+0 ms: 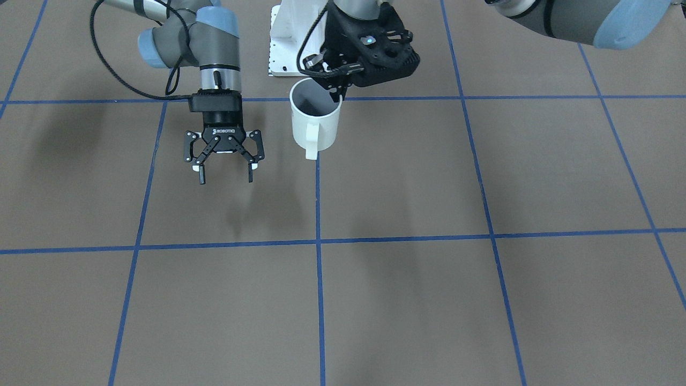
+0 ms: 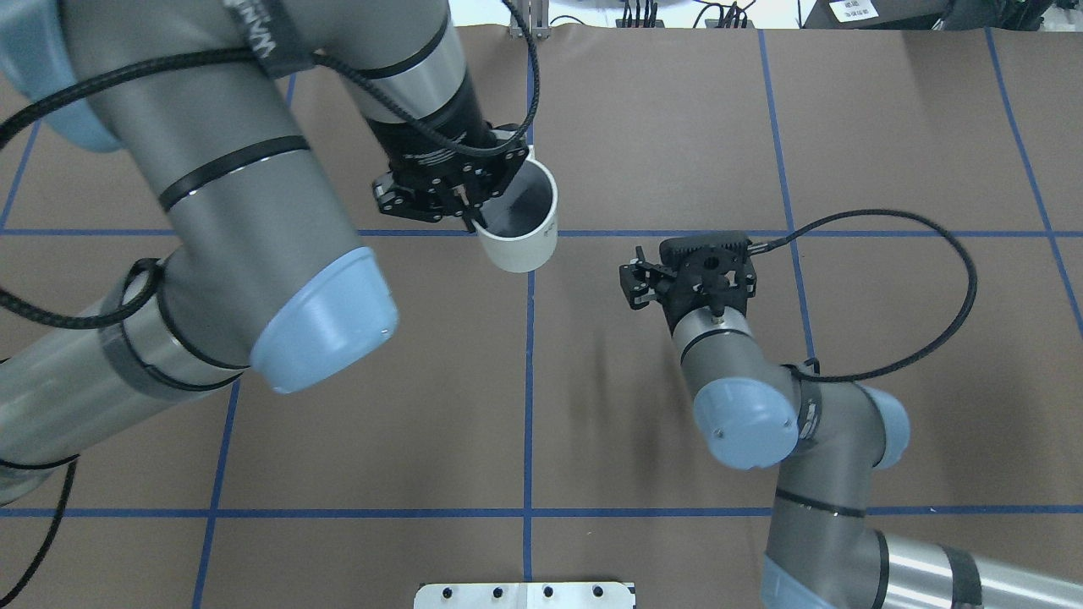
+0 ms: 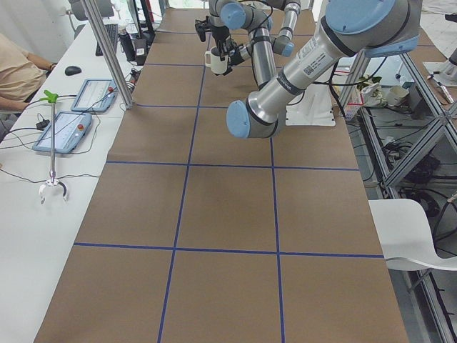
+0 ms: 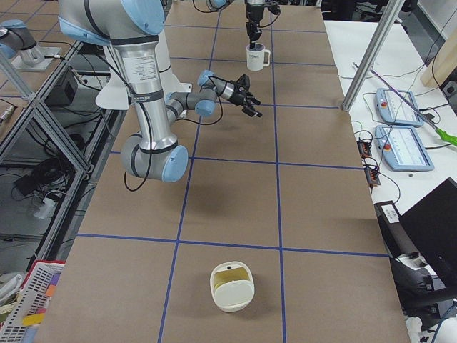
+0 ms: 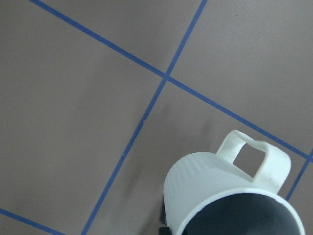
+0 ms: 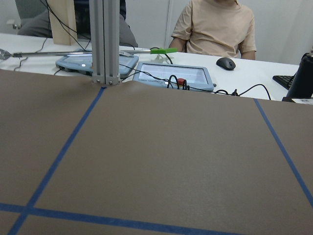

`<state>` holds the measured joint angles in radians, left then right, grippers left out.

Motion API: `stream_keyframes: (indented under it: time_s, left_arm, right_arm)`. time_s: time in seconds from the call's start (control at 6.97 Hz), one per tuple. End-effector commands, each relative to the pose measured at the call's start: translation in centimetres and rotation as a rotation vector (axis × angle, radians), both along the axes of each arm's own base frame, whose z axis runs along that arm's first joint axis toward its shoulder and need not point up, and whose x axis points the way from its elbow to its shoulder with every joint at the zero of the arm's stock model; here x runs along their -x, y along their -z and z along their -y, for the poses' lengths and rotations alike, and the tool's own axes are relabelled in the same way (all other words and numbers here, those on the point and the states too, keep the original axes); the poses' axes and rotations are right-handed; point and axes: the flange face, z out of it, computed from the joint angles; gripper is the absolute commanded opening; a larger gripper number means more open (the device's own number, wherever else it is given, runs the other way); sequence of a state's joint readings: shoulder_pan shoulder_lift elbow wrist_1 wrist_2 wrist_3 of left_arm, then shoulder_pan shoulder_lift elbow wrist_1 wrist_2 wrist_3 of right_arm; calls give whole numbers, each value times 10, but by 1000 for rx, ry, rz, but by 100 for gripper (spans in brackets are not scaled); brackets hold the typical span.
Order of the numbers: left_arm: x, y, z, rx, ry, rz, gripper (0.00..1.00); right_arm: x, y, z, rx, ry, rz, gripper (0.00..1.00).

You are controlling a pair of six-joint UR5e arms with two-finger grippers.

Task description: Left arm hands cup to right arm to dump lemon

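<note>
Cup (image 1: 316, 123) hangs upright from left gripper (image 1: 337, 92), jaws clamped on its rim, leaving the body free for handover. Right gripper (image 1: 225, 177) hovers alongside, jaws wide apart and empty.

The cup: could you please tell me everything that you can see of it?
The cup is a cream-white mug, ceramic by its look, with a smooth wall, a dark grey inside and one loop handle turned away from the robot. It hangs upright, seemingly clear of the table, near a crossing of blue lines. The left tool pinches its rim, one finger inside; nothing else touches it. No contents show.
</note>
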<state>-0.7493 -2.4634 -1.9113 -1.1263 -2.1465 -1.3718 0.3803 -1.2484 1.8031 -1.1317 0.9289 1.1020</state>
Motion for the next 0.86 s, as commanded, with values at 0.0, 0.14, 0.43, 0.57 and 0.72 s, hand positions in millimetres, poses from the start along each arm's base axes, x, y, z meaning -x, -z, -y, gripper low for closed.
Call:
stream_keyframes:
  time_s: [0.0, 0.14, 0.43, 0.57, 0.72]
  left_arm:
    - [59, -113, -2, -180, -111, 60, 0]
    - [76, -173, 10, -234, -150, 93, 0]
    - [157, -293, 41, -314, -201, 157, 0]
    - [204, -352, 69, -304, -263, 155, 0]
    - [237, -416, 83, -291, -349, 122, 0]
  right_arm:
    - [-120, -38, 65, 145, 219, -49, 100]
    - [-203, -63, 84, 221, 302, -36, 100]
    - [-348, -126, 90, 296, 442, -40, 100]
    - [-404, -160, 77, 312, 483, -56, 100]
    - [-428, -182, 63, 339, 499, -68, 100]
